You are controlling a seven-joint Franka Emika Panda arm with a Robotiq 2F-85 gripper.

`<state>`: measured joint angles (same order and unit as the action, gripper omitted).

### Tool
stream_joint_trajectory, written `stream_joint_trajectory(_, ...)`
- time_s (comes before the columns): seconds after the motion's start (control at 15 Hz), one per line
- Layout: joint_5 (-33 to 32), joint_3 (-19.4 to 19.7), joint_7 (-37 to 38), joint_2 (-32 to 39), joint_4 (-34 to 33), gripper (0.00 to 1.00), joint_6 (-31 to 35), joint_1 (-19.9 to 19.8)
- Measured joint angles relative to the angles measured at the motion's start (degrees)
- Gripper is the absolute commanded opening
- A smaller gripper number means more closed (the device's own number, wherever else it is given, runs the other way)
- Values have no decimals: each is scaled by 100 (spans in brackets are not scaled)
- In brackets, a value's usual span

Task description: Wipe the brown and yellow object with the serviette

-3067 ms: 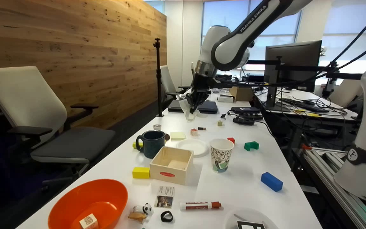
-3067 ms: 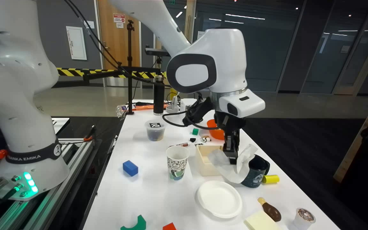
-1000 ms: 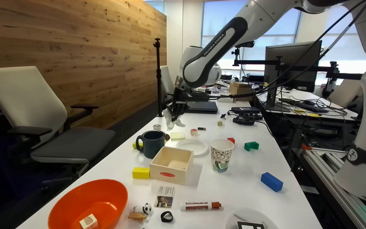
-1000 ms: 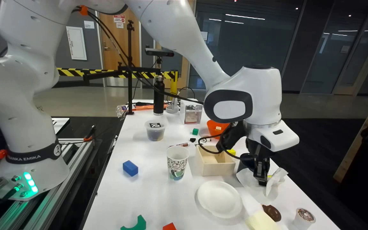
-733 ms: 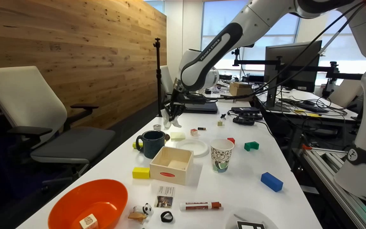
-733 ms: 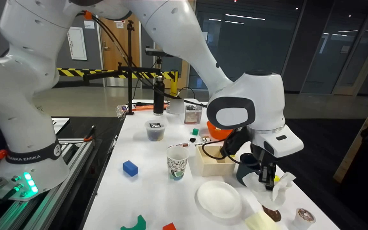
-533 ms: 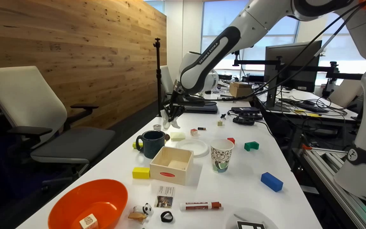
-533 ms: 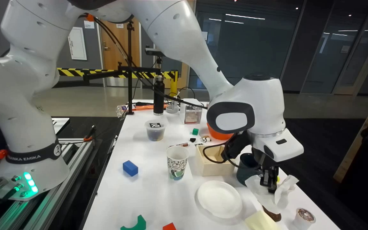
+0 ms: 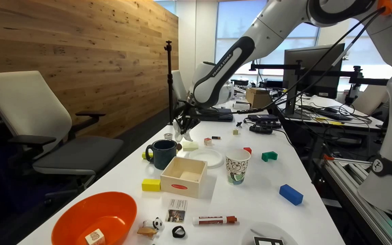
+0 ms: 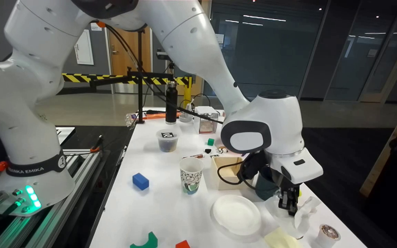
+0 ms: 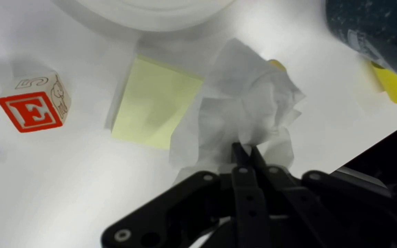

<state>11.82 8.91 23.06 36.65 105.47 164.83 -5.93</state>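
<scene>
Pinching the serviette [image 11: 234, 115] in my jaws, over the counter [image 11: 64, 186]! Wrist view, clocked from my jaws: the brown and yellow object [image 11: 277, 64] shows just a yellow tip past the serviette's edge, one o'clock; whether they touch I can't tell. Pad [image 11: 157, 103] at ten, plate [image 11: 160, 20] at eleven.

I count one serviette [image 11: 224, 129], one brown and yellow object [image 11: 277, 64] and, between the long edges of my table [image 9: 260, 200], one mug [image 9: 163, 158], one paper cup [image 9: 237, 166], one plate [image 10: 236, 215], one wooden box [image 9: 190, 189], one bowl [image 9: 97, 200], one blue block [image 9: 291, 194], two green blocks [image 10: 211, 142].
</scene>
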Motion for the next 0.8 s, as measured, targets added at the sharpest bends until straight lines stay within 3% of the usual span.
stream_joint_trajectory(0.8, -28, -15, -216, 399, -131, 1, 248, 216)
